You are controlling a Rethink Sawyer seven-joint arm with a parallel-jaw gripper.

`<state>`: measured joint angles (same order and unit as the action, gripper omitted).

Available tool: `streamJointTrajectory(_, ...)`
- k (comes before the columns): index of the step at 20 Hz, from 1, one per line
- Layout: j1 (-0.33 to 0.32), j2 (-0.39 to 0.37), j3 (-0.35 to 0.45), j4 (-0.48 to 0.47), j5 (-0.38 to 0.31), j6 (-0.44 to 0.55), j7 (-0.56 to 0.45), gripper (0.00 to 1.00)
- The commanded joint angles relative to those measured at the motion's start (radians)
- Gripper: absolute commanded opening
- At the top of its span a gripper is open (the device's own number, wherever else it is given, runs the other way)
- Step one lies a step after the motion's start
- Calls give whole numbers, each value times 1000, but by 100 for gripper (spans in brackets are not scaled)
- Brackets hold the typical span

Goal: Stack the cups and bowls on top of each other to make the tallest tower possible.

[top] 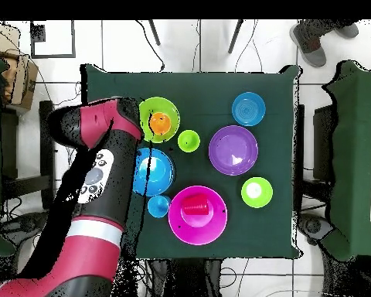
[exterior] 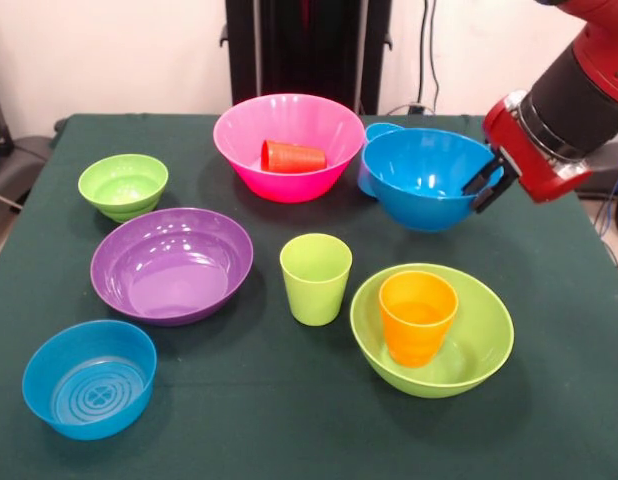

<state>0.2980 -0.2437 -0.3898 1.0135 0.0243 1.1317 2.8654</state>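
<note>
My gripper (exterior: 486, 181) is shut on the right rim of the large blue bowl (exterior: 421, 180), which is at the table's back right. I cannot tell whether the bowl rests on the cloth. The light blue cup (exterior: 374, 133) peeks out behind it. In front stands the large lime green bowl (exterior: 481, 340) with the orange cup (exterior: 417, 317) upright inside. The lime green cup (exterior: 315, 278) stands alone at the centre. The red cup (exterior: 292, 156) lies on its side in the pink bowl (exterior: 289, 186). In the overhead view my arm covers the gripper beside the blue bowl (top: 156, 174).
The purple bowl (exterior: 172, 263), the small lime green bowl (exterior: 123, 184) and the small blue ringed bowl (exterior: 89, 378) sit on the left half of the green cloth (exterior: 289, 420). A person's shoes (top: 321, 37) show beyond the table's far corner in the overhead view.
</note>
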Motion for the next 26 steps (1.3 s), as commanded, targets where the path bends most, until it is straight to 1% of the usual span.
streamJointTrajectory(1, -71, -54, 157, -122, -7, 299, -254, 0)
streamJointTrajectory(2, -75, -47, 163, -146, -8, 329, -252, 0)
streamJointTrajectory(4, -77, -37, 170, -168, -16, 351, -249, 0)
streamJointTrajectory(13, -90, -6, 200, -225, -23, 418, -224, 0)
streamJointTrajectory(15, -93, -3, 203, -225, -29, 412, -228, 0)
streamJointTrajectory(22, -93, 56, 209, -252, -48, 323, -197, 0)
streamJointTrajectory(26, -96, 65, 212, -258, -49, 314, -199, 0)
